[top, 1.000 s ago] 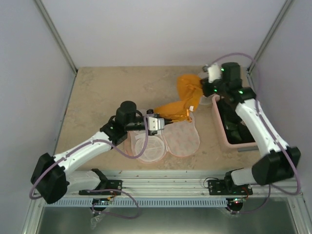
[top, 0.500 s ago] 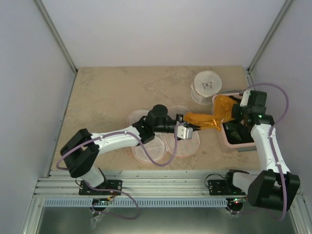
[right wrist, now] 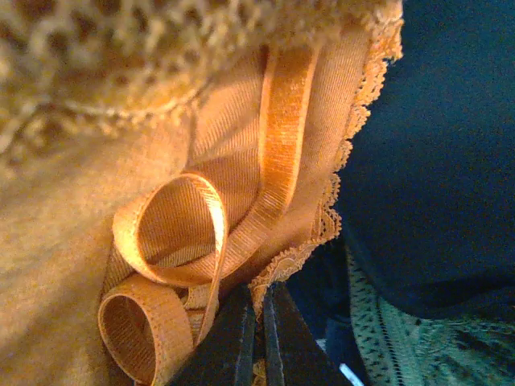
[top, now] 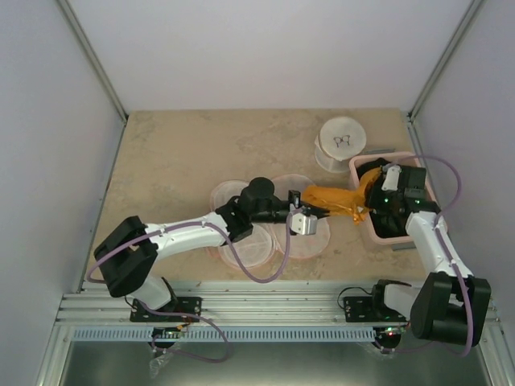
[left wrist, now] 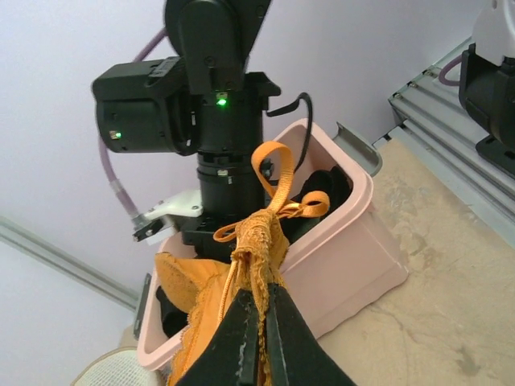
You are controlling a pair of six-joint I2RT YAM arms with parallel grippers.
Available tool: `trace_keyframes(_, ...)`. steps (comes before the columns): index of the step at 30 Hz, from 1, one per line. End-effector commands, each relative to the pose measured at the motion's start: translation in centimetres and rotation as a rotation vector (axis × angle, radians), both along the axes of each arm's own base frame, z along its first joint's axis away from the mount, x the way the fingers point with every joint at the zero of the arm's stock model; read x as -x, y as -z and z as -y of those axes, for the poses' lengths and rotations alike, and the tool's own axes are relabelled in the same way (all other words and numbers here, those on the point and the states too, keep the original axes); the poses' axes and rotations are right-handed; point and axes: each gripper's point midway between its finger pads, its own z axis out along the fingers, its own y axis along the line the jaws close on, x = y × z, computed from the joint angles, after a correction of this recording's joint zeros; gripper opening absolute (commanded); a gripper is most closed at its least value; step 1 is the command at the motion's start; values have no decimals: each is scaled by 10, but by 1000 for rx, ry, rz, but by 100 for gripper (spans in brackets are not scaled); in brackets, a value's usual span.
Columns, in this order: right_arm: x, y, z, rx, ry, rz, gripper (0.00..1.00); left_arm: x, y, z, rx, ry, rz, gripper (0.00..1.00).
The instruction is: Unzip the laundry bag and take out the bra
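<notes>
- Since a second ago the right arm is coming down from high over the far right corner, and the right gripper is now sitting low inside the pink bin. The left arm is reaching further right across the laundry bag.
- From above, the bra is stretching as a narrow band with its long axis running left to right. It is passing from the left gripper over the bin's left rim to the right gripper.
- The bag is lying opened flat near the middle of the table, partly hidden under the left arm. A white round container is standing just beyond the bin.
- At the left wrist, the left gripper is clamping shut on bunched fabric of the bra, with a strap loop sticking up above it. Beyond, the bra is draping into the bin, where a dark garment is lying. The right gripper's fingertips are hiding behind the fabric.
- At the right wrist, the right gripper is pressing its fingers together on the lace edge of the bra. The dark garment is filling the right side. The view is too close to make out the cups.
</notes>
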Motion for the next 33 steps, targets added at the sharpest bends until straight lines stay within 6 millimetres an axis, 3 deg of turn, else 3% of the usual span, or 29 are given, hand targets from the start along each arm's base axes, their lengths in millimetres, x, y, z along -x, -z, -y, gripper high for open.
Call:
trace_keyframes(1,2,-10,-33,-197,-20,55,1,-9,-15,-16,28,-45,51,0)
trace_keyframes(12,-2,-25,-101,-342,-87,116,0,-42,-17,-62,-35,-186,83,0)
trace_keyframes(18,5,-31,-146,-353,-203,88,1,-47,-27,-81,-62,-238,62,0)
trace_keyframes(25,15,-61,-126,-205,-235,103,0,-46,-70,-84,31,-259,-120,0)
trace_keyframes(33,54,-58,-104,-230,-270,-38,3,-43,-93,-73,131,-194,-258,0)
